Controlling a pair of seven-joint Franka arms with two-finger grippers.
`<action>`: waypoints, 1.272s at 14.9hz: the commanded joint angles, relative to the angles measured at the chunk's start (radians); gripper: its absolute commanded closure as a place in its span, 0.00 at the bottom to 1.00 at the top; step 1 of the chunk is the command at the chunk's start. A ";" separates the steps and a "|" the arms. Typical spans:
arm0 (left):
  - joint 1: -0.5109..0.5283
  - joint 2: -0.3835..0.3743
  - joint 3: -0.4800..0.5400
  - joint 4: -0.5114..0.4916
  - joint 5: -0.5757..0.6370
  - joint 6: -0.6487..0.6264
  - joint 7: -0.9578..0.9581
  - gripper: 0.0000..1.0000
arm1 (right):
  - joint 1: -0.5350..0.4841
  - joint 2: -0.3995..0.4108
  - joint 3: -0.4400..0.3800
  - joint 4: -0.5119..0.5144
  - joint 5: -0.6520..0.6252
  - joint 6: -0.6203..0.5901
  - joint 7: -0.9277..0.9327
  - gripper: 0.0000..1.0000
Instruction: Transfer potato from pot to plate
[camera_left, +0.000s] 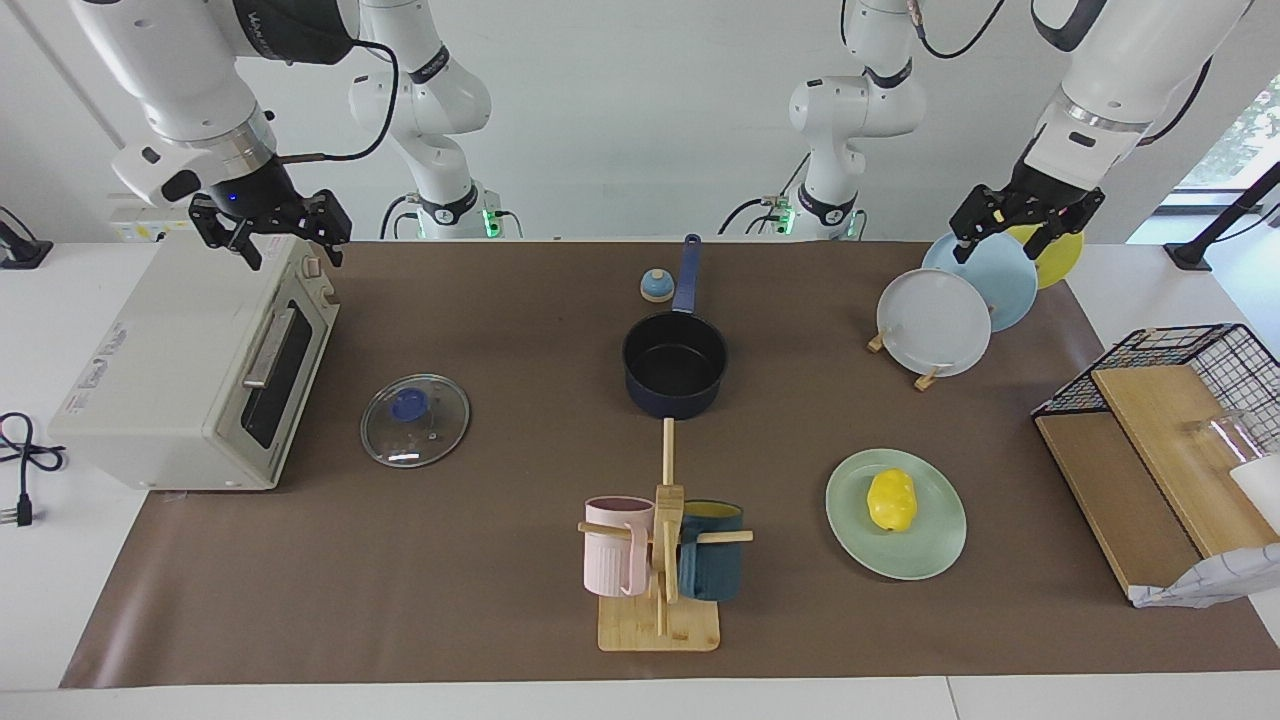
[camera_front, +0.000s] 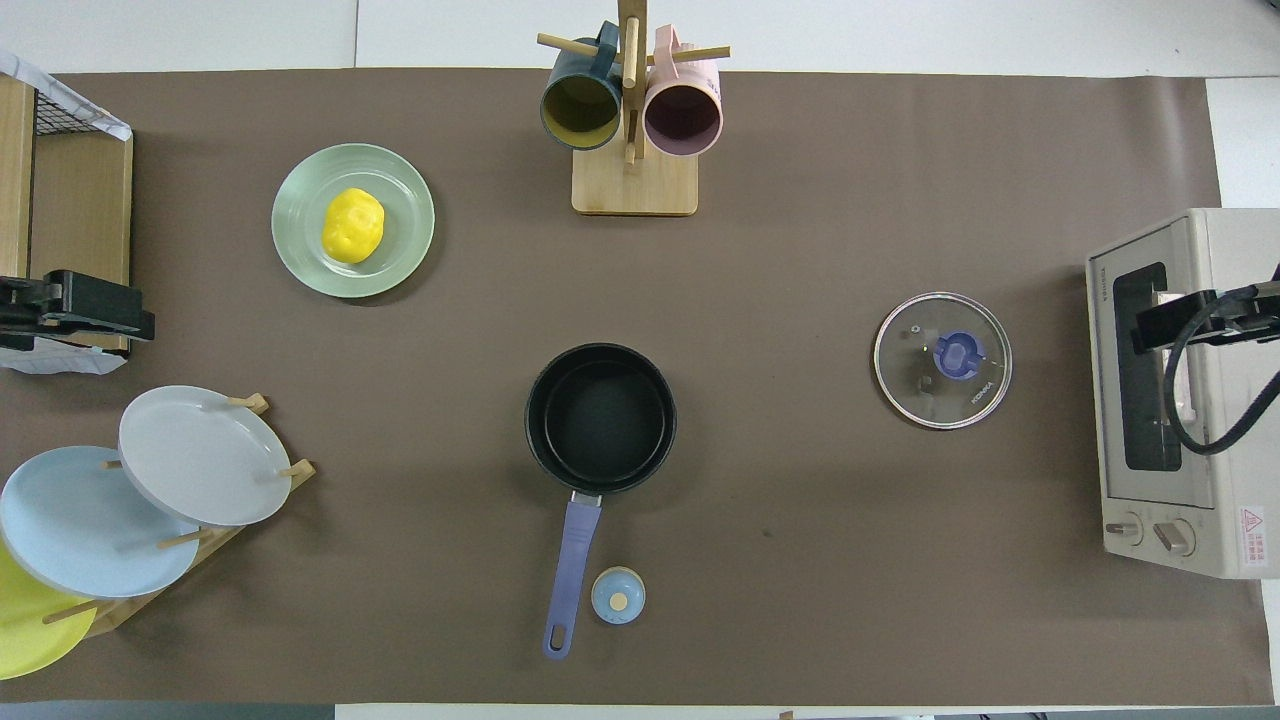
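The yellow potato (camera_left: 892, 500) lies on the mint-green plate (camera_left: 930, 552), toward the left arm's end of the table; it also shows in the overhead view (camera_front: 352, 226) on the plate (camera_front: 402, 262). The navy pot (camera_left: 675, 362) stands empty at mid-table, its blue handle pointing toward the robots; the overhead view shows its black inside (camera_front: 600, 415). My left gripper (camera_left: 1003, 238) is open and empty, raised near the plate rack, well clear of the potato. My right gripper (camera_left: 290, 245) is open and empty, held over the toaster oven.
A glass lid (camera_left: 415, 420) lies near the toaster oven (camera_left: 190, 370). A mug tree (camera_left: 660, 560) with pink and dark blue mugs stands farther from the robots than the pot. A plate rack (camera_left: 933, 322), a wire basket (camera_left: 1200, 350) and a small blue knob (camera_left: 656, 286) are there too.
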 joint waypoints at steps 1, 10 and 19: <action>-0.010 -0.032 0.002 -0.062 0.008 -0.017 -0.002 0.00 | -0.017 -0.012 0.008 -0.008 0.020 -0.012 -0.002 0.00; 0.006 0.025 -0.002 0.037 0.007 -0.025 0.003 0.00 | -0.017 -0.012 0.008 -0.008 0.020 -0.012 -0.002 0.00; 0.006 0.014 -0.001 0.020 0.007 -0.040 0.027 0.00 | -0.017 -0.012 0.008 -0.008 0.020 -0.012 -0.002 0.00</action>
